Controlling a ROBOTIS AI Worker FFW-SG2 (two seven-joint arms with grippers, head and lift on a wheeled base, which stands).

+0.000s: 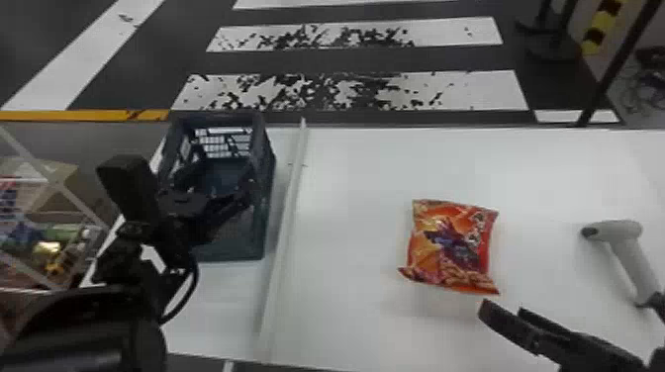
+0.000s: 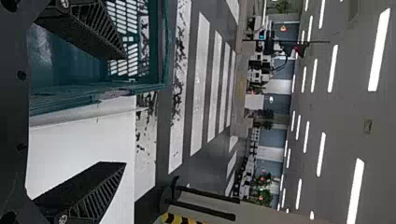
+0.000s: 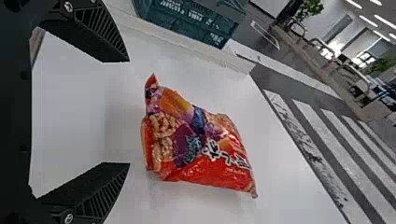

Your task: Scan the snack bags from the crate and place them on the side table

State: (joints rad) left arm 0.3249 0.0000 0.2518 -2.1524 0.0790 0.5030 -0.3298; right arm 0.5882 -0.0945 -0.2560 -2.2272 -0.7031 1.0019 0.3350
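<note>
Floor beyond the crate: dark, with worn white stripes [image 1: 341, 91]. White table [image 1: 356, 198] under the crate [image 1: 266, 173], a low pale strip [image 1: 287, 217] running along the crate's right.

Snack bag [image 1: 452, 247] lies flat beyond that strip, right of the crate; scanner [image 1: 616, 232] on the same side, farther from the crate. Your right gripper [image 3: 129, 112] is spread wide and empty, the bag just past its tips, not gripped. Your left gripper [image 2: 125, 111] is also wide open with nothing held, by the crate, one finger over its opening.

Step, as I judge it: picking up the bag with the right. Line the opening up with the bag's middle, go low enough for both fingers to pass its sides, then close gently. Pinch too high and the film may slip; squeeze hard and the contents may crush. Lift level, keeping a face free for the scanner. Keep the left clear of the crate's rim when you shift it.

Containers: open crate, lattice walls; its depths are dark, contents I cannot tell. Left of the crate, a white-barred holder [image 1: 29, 181] with mixed, colourful goods.
</note>
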